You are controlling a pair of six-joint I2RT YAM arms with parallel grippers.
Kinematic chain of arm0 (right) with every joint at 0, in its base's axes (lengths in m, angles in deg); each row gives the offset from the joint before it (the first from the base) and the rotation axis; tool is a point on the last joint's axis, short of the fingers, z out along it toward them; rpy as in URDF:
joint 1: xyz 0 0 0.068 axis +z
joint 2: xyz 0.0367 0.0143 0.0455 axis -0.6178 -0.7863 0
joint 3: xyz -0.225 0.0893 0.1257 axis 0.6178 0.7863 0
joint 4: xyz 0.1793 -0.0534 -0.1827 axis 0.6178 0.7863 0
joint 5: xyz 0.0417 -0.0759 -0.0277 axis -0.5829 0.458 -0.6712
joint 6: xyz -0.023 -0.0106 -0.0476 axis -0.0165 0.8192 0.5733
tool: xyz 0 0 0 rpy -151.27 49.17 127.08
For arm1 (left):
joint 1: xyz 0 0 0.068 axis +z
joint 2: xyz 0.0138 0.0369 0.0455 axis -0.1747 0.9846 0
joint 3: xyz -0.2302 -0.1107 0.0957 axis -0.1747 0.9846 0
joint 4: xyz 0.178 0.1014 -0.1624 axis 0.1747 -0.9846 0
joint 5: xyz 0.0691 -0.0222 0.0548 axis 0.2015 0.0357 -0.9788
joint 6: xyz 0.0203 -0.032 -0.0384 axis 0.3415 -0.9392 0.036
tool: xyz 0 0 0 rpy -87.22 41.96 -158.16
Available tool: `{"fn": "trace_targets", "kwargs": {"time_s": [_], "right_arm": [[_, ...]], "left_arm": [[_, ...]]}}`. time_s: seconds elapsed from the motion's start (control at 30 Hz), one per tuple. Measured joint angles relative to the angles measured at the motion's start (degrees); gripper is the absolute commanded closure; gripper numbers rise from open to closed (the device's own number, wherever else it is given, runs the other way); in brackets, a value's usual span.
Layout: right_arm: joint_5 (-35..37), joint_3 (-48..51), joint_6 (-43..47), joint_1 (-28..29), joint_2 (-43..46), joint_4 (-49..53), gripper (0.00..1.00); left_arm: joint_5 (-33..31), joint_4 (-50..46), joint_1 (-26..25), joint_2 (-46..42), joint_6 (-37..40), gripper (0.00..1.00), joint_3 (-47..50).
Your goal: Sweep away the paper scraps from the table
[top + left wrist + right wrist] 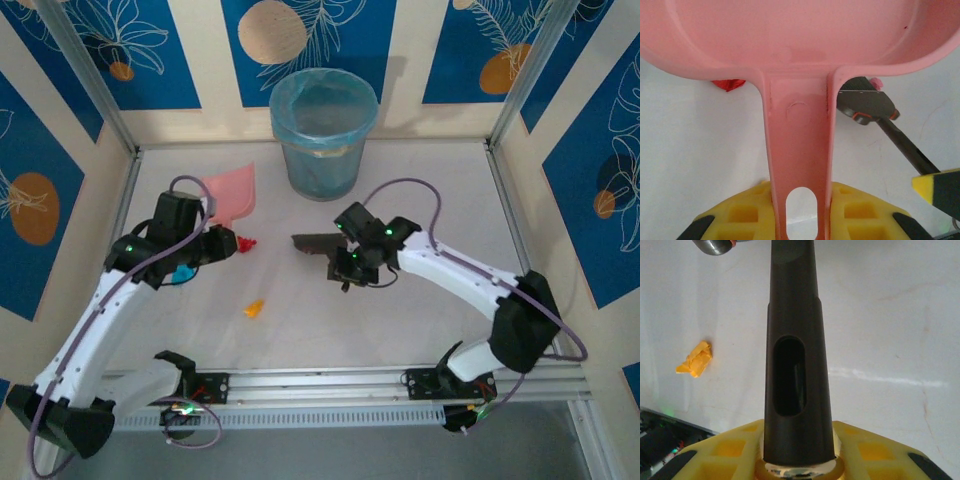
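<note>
Paper scraps point(254, 308) are light, soft, crumpled wads, and I judge they will skitter or roll at a touch rather than slide cleanly. They are not things to pinch one by one. The hold that matters is on the tools. My left gripper point(800, 212) is clamped on the flat handle of the pink plastic dustpan point(790, 40), near the hanging slot. My right gripper point(797, 457) is closed around the dark round handle of the brush point(796, 365), low on the shaft. The orange wad point(695, 360) lies loose on the white flat desk point(430, 190), at the left of the right wrist view and below and left of centre in the top view, well apart from the pan. The red wad point(729, 85) peeks out from under the pan's rim at the upper left of the left wrist view, so the pan may have to shift before the brush can reach it. A small pink bit point(875, 81) sits just beside the grey brush head point(865, 102). A blue spot under my left forearm may be another scrap, but I cannot tell. The round bin with the blue liner point(323, 130) stands at the top centre, near the pan. My cables hang close over the desk, and hard strokes could flick the wads toward the rails.
</note>
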Motion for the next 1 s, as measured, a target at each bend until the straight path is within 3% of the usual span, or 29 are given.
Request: {"fn": "trace_targets", "kwargs": {"time_s": [0.4, 0.63, 1.0], "right_arm": [[-0.02, 12.74, -17.57, -14.12, 18.73, 0.9, 1.0], [-0.61, 11.13, -19.1, -17.35, 20.55, 5.62, 1.0], [-1.33, 0.09, -18.6, -19.5, 20.37, 9.6, 1.0]], "left_arm": [[8.22, 8.37, -5.22, 11.47, 0.42, 1.0, -1.14], [9.75, 9.92, -9.6, 19.02, 3.19, 1.0, -1.81], [10.03, 10.84, -17.38, 28.2, 8.24, 1.0, -3.45]]}}
